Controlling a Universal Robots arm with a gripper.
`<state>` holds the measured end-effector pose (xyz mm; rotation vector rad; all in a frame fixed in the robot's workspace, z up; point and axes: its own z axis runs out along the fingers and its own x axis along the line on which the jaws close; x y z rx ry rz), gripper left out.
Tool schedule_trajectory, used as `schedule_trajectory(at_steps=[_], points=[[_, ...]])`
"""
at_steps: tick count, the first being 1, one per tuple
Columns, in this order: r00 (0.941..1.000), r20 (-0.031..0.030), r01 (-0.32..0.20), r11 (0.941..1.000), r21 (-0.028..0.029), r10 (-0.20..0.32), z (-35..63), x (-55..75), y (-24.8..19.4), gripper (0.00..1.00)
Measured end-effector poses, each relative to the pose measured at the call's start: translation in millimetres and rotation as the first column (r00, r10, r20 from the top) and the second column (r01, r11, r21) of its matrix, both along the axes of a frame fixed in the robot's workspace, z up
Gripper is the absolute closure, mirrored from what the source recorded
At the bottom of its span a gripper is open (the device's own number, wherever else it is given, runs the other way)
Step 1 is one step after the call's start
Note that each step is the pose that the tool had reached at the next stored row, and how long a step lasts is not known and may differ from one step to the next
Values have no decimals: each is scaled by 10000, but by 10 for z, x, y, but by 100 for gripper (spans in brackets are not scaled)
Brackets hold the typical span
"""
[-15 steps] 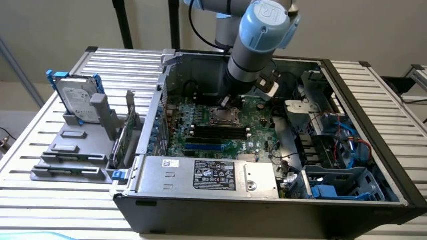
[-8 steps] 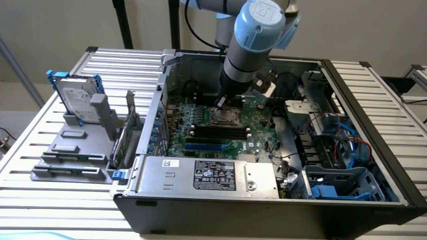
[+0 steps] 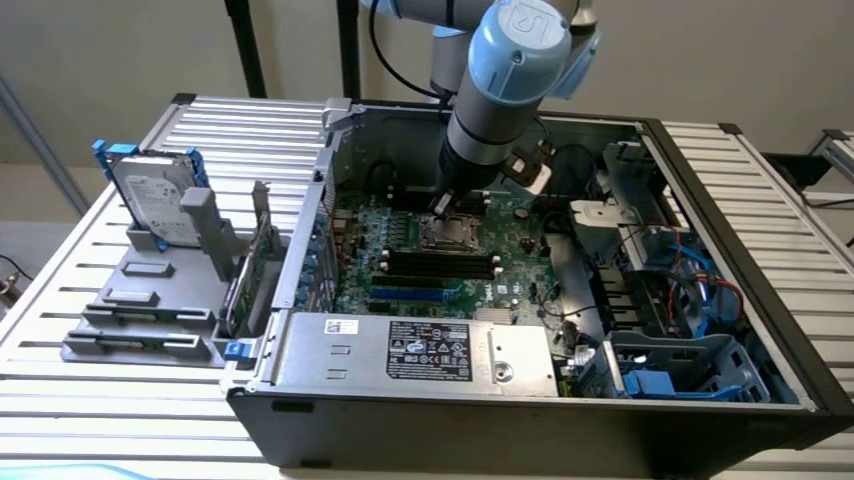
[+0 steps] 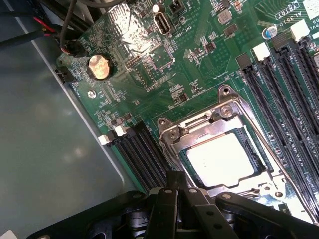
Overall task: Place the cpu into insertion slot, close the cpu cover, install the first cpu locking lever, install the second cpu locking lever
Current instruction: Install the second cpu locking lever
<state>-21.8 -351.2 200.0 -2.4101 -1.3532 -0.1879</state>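
Note:
The cpu (image 4: 219, 157), a pale silvery square, lies flat in the insertion slot (image 3: 447, 233) on the green board. The cpu cover (image 4: 199, 129), a thin silvery frame, is down around the chip's face. A thin metal locking lever (image 4: 269, 144) runs along one side of the socket, its free end raised away from the cover. My gripper (image 4: 175, 181) hangs right at the socket's edge, its black fingers drawn together with nothing showing between them. In the exterior view the arm reaches down into the open case, with the gripper (image 3: 438, 205) just above the socket.
Long black memory slots (image 4: 289, 84) flank the socket on both sides. A coin battery (image 4: 98, 66) sits on the board. The grey power supply (image 3: 414, 350) fills the case front, cables and blue drive bays (image 3: 681, 365) the exterior view's right. A hard drive (image 3: 150, 195) stands outside.

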Motion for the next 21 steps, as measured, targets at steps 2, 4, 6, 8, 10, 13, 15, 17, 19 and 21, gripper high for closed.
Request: schedule_trajectory(at_steps=[2,4,6,8,10,13,15,17,19,21], points=[[10000,0,-1,10000,0,1,0,0,0,89],[10000,0,0,10000,0,0,0,0,0,89],[10000,0,0,10000,0,0,0,0,0,89],[10000,0,0,10000,0,0,0,0,0,89],[10000,-1,-2,10000,0,2,4,0,-12,89],[10000,-11,-1,10000,1,1,40,0,-81,89],[10000,-14,0,10000,0,0,79,0,-126,89],[10000,-14,-1,10000,2,1,110,-5,-168,89],[10000,-14,1,10000,0,-1,126,-25,-208,89],[10000,-14,0,10000,0,0,136,-54,-244,89]])
